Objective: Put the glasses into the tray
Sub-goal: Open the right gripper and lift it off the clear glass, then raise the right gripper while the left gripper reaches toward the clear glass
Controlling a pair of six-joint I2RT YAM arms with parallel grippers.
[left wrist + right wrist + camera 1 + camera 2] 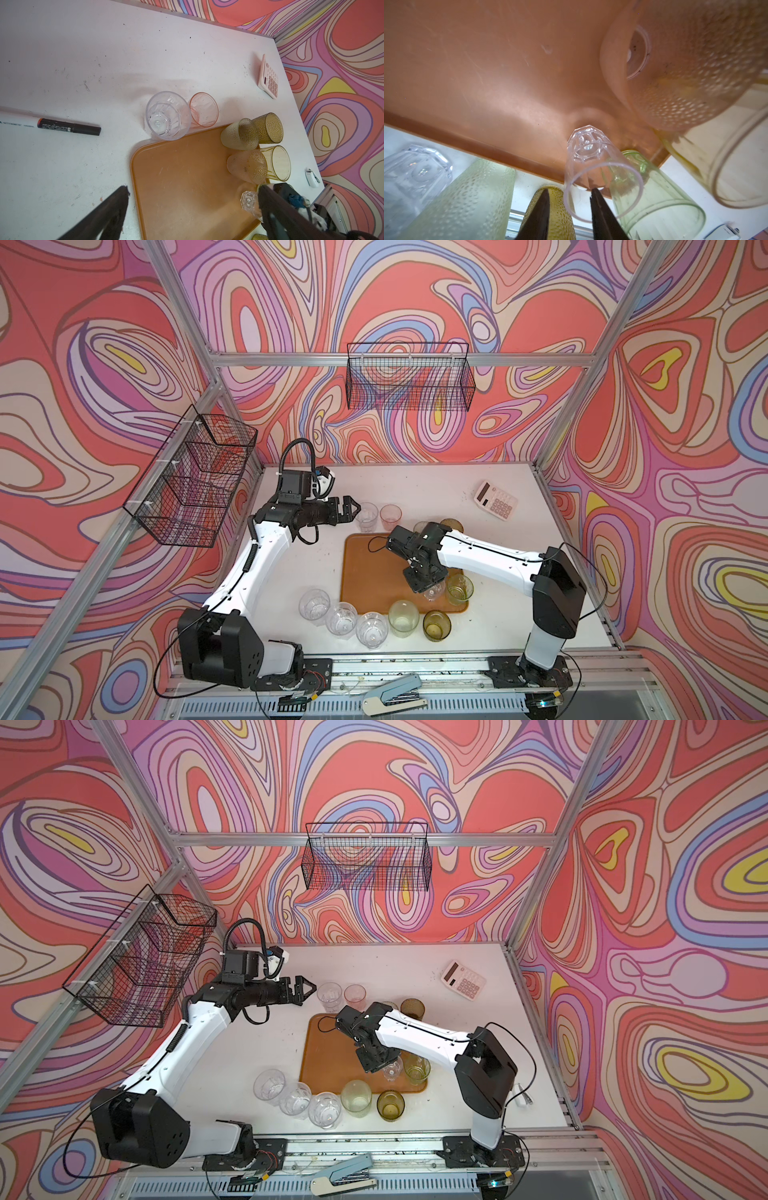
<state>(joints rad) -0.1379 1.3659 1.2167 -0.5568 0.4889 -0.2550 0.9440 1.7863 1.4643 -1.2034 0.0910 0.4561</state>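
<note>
The small clear glass (588, 149) stands mouth-up in the five-o'clock corner of the tray (365, 568), tucked beside a green glass (459, 589) — likely to keep the middle free. The right tool (569, 192) straddles its rim, slightly parted, seemingly not pinching. The left tool (353, 511) — spread wide, empty — hovers at eleven o'clock beside a clear tumbler (366, 516) on the counter (415, 489).

The left arm (249, 568) stretches far, wrist level, left gripper (353, 510) pointing right, jaws spread wide. The right arm (486, 558) bends leftward, wrist dropped, right gripper (569, 199) pointing down (its 2 jaws slightly parted).
</note>
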